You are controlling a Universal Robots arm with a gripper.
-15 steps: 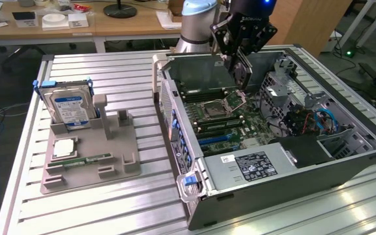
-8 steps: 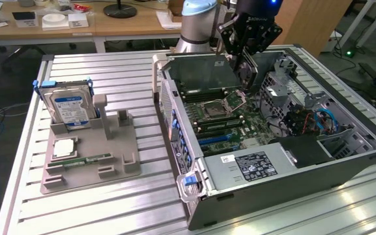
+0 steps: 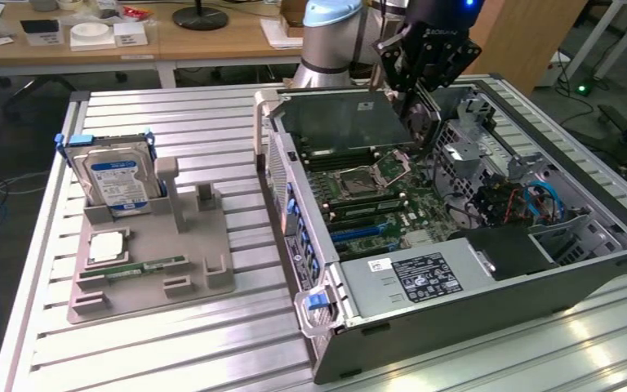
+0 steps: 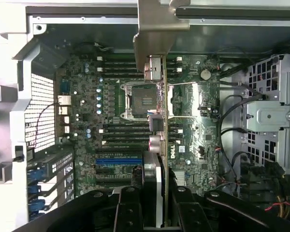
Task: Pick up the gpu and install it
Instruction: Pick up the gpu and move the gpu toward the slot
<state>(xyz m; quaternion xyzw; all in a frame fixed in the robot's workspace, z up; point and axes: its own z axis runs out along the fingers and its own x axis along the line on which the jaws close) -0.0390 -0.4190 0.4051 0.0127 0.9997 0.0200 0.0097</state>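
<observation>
One end effector (image 4: 156, 212), clamped on one gpu (image 3: 341, 122), hangs above one open computer case (image 3: 455, 318).

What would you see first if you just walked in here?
The big open computer case on the exterior view's right, with all its boards and wires showing. Over it, the gripper holds the gpu, a flat dark card. On the exterior view's left, a blue-labelled hard drive stands in a grey holder.

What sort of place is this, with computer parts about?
Probably a robotics lab: a black claw holds a dark flat circuit card over an open grey computer tower on a ribbed metal table, wooden office desks behind.
</observation>
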